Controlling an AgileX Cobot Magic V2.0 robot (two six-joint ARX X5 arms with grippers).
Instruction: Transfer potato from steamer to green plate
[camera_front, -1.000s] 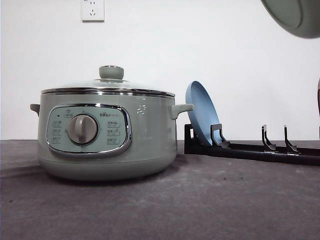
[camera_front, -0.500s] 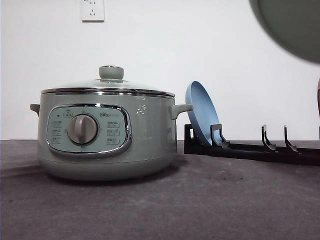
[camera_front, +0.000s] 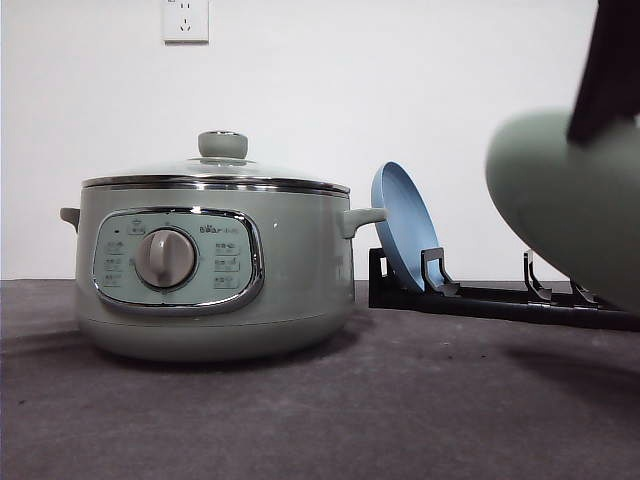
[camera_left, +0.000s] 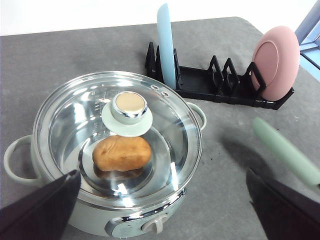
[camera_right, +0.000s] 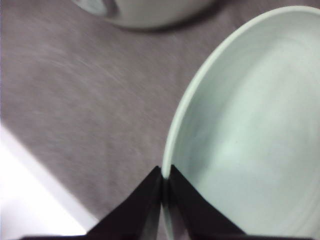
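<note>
A black slotted dish rack (camera_left: 220, 87) stands behind my large sage-green electric steamer (camera_front: 212, 270) on the grey table (camera_front: 400, 410). It carries an upright blue plate (camera_front: 403, 226) at the end nearest the pot and a pink plate (camera_left: 276, 62) at the far end. The steamer's glass lid (camera_left: 117, 132) with its green knob (camera_left: 128, 107) is on, and the orange-brown oval potato (camera_left: 121, 153) lies inside beneath it. My right gripper (camera_right: 165, 182) is clamped on the rim of the wide pale mint-green plate (camera_right: 255, 130), held tilted above the table, right of the steamer and in front of the rack. My left gripper (camera_left: 160, 210), fingers spread wide and holding nothing, hangs over the steamer.
</note>
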